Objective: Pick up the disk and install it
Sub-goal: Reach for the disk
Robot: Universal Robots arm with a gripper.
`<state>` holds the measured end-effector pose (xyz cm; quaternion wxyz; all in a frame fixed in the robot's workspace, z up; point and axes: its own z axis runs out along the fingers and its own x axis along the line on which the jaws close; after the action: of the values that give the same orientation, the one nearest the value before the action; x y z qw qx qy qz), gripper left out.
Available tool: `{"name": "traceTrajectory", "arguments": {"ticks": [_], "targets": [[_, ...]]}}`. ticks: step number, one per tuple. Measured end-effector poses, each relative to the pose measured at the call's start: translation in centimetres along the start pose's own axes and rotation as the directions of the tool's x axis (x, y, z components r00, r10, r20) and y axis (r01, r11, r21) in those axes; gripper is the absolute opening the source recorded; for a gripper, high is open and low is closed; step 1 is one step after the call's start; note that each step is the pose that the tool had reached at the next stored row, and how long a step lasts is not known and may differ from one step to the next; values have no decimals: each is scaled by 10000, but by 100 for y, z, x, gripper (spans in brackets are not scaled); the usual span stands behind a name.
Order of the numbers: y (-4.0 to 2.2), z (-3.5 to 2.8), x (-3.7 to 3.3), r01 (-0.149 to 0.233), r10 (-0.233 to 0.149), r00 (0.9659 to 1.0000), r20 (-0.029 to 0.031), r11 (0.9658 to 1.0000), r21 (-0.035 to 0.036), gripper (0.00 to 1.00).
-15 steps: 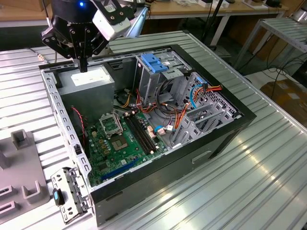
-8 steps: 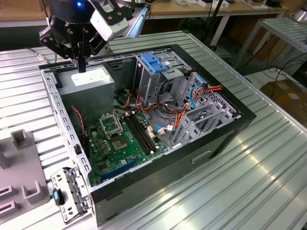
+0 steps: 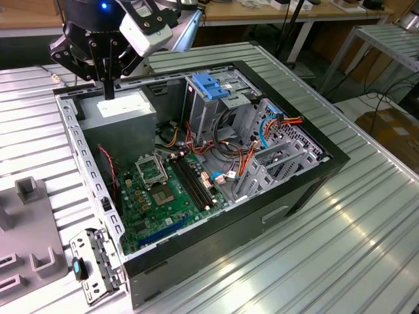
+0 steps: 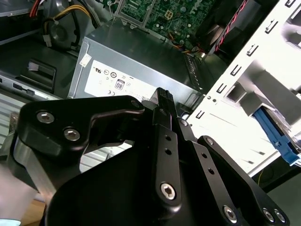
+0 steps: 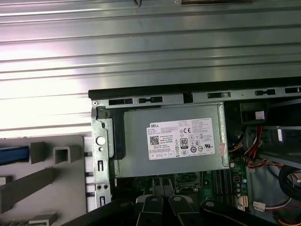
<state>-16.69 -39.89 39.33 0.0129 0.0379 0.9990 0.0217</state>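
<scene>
My gripper point(image 3: 108, 91) hangs from the black arm at the exterior view's upper left, over the far corner of the open computer case point(image 3: 308, 190). Its black fingers are shut together with nothing between them, pointing down just above the grey power-supply box point(image 3: 121, 110). In the second wrist view the gripper point(image 4: 162, 96) stands in front of that box point(image 4: 136, 56). The disk is not clearly in view. A blue edge point(image 5: 11, 154) lies on the grey fixture point(image 5: 47, 181) beside the case, and I cannot tell whether it belongs to the disk.
Inside the case are a green motherboard point(image 3: 163, 190), a metal drive cage with a light-blue latch point(image 3: 209, 85), and orange and red cables point(image 3: 275, 127). A loose metal bracket point(image 3: 95, 261) lies by the case's near corner. The ribbed metal table point(image 3: 353, 248) surrounds the case.
</scene>
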Motion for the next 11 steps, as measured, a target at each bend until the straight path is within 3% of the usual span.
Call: {"name": "traceTrajectory", "arguments": {"ticks": [11], "targets": [[-6, -2, 85, 1, -1, 10000, 0, 10000, -1, 11]]}}
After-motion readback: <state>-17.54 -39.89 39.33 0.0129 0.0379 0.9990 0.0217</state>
